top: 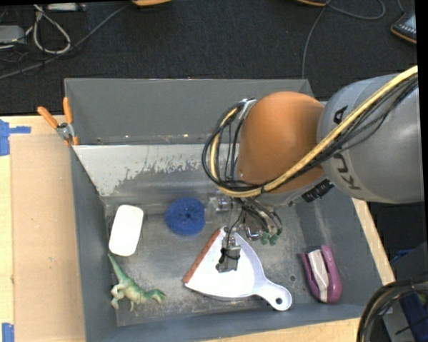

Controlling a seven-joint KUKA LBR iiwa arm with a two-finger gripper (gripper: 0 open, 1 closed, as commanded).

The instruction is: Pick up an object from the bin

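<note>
My gripper (227, 259) hangs low in the middle of the bin, directly over a white flat scoop-like piece (238, 281) with a short handle and an orange-red edge on its left side. The fingertips sit on or just above the white surface. A round blue scrubber (184, 216) lies just up and left of the gripper. A small green thing (272, 236) peeks out right of the gripper under the wrist.
A white soap-like bar (126, 229) lies at the left of the bin, a green toy dinosaur (131, 290) at the front left. A purple and white stapler-like thing (322, 273) rests at the front right. The arm with its orange cover fills the right rear.
</note>
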